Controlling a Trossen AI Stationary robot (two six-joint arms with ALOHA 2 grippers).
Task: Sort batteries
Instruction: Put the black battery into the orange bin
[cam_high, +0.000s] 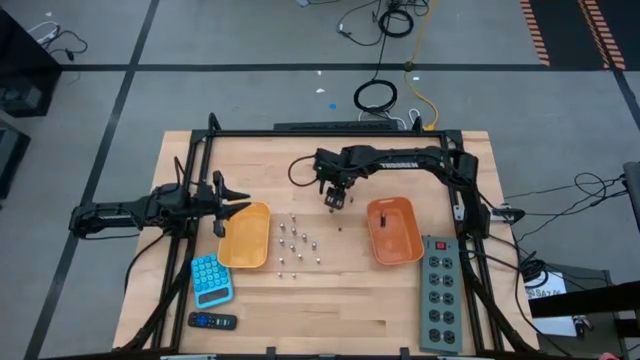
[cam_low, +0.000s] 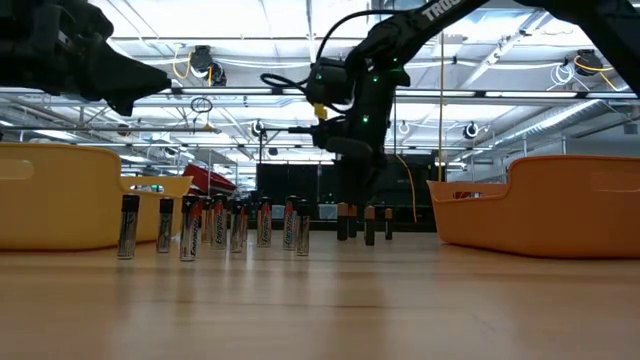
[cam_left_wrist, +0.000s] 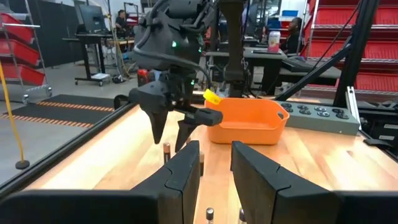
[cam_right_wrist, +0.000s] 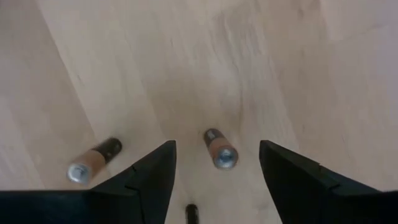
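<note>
Right gripper (cam_right_wrist: 214, 171) hangs jaws apart over an upright copper-bodied battery (cam_right_wrist: 219, 148), just beside the other standing batteries (cam_high: 295, 243), which sit between the two orange trays (cam_high: 246, 236). Advise centring, descending straight, and closing gently to avoid toppling neighbours. Left gripper (cam_high: 232, 203) waits by the left tray, jaws apart.

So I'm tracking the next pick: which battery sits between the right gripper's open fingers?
The copper-topped battery standing between the right gripper's fingers; the other copper battery stands outside them, off to one side.
</note>
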